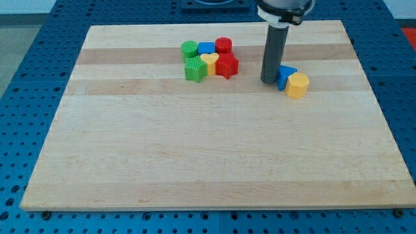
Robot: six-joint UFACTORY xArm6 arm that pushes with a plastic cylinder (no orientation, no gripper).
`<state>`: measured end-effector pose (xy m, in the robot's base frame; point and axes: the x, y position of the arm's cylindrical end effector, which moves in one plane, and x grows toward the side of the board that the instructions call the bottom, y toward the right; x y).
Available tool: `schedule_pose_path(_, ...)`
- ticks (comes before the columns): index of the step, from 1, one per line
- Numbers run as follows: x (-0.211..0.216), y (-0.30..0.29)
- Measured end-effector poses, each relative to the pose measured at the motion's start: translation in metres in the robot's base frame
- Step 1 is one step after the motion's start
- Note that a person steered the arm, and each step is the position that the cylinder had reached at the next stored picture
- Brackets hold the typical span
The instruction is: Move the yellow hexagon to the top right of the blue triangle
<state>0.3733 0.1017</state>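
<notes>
The yellow hexagon (298, 85) lies on the wooden board at the view's upper right. It touches the blue triangle (285, 76), sitting at that triangle's lower right. My tip (268, 80) stands just left of the blue triangle, touching or nearly touching its left side. The rod rises straight up from there to the view's top.
A cluster of blocks sits at the top centre: a green cylinder (189, 47), a blue block (206, 48), a red cylinder (223, 45), a green star (194, 69), a yellow heart (209, 62) and a red star (227, 65). The board's right edge (364, 71) is near.
</notes>
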Motion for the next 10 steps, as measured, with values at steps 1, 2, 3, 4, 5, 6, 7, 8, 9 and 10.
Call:
schedule_pose_path(1,0.0,-0.021)
schedule_pose_path(2,0.007,-0.046)
schedule_pose_path(3,0.053,-0.051)
schedule_pose_path(4,0.1,-0.02)
schedule_pose_path(5,0.092,0.023)
schedule_pose_path(6,0.092,0.024)
schedule_pose_path(7,0.065,0.03)
schedule_pose_path(8,0.037,0.042)
schedule_pose_path(9,0.013,0.064)
schedule_pose_path(10,0.011,0.074)
